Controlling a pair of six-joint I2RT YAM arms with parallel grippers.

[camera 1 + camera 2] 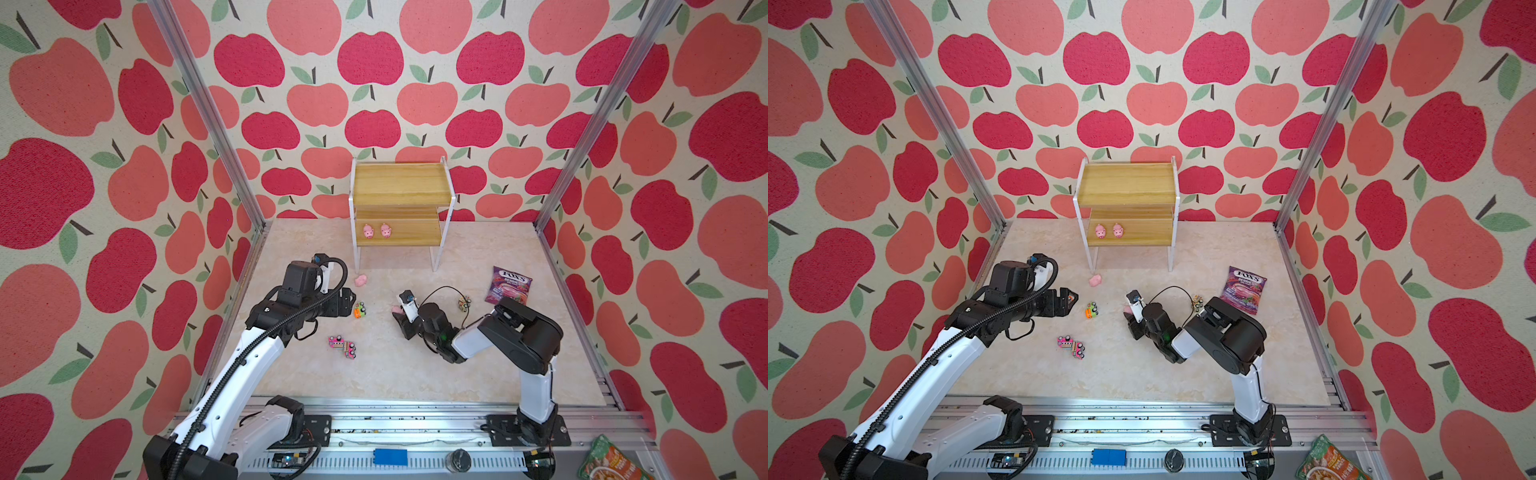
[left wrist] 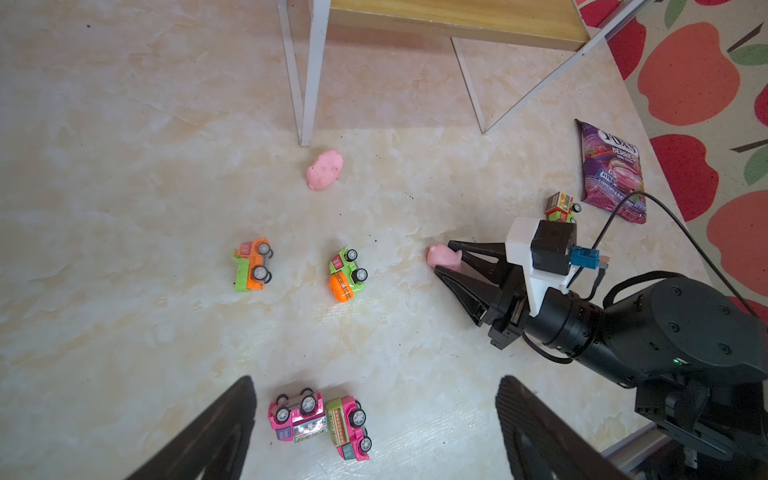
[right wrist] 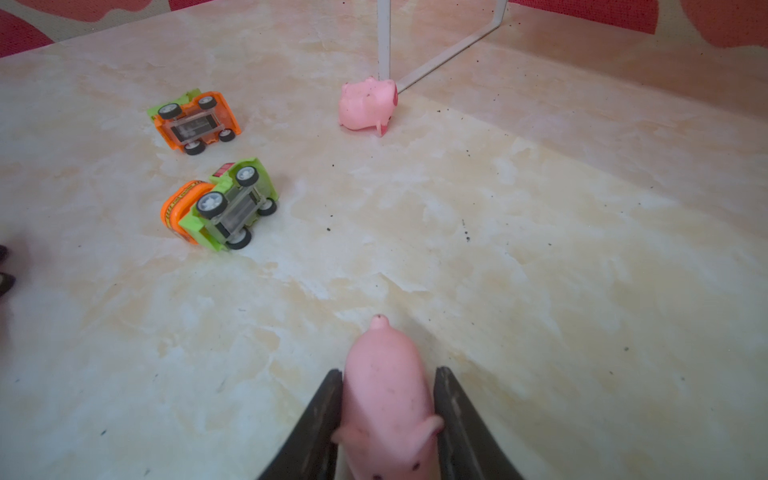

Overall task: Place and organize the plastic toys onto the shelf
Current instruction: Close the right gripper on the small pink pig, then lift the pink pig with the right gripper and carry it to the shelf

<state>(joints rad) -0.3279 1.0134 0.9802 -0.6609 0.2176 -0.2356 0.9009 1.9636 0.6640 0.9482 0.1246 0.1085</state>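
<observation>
Grip detail shows only in the right wrist view: right gripper (image 3: 388,374) has both fingers (image 3: 320,419) pressed on the flanks of pig (image 3: 386,403), tail sticking out forward. Both top views give just a pink speck at its tip. Can't tell whether pig is off the table (image 3: 582,270). The left wrist view backs this from the side, with pig (image 2: 442,257) pinched between narrow jaws. Other side: left gripper (image 2: 374,380) is spread wide, empty, touching nothing. Two pink trucks (image 2: 297,415), touching each other, lie just under its gap. Ahead of it, orange truck (image 2: 252,270) shows in the wrist views only, hidden under left arm (image 1: 249,353) in the top views. Nearby mixer truck (image 1: 360,309) shows in all four. Well beyond both grippers stands shelf (image 1: 399,183). On its lower board, shelf pigs (image 1: 368,231) appear in the top views only. Ahead of right gripper, loose pig (image 2: 325,169) lies at the foot of shelf.
</observation>
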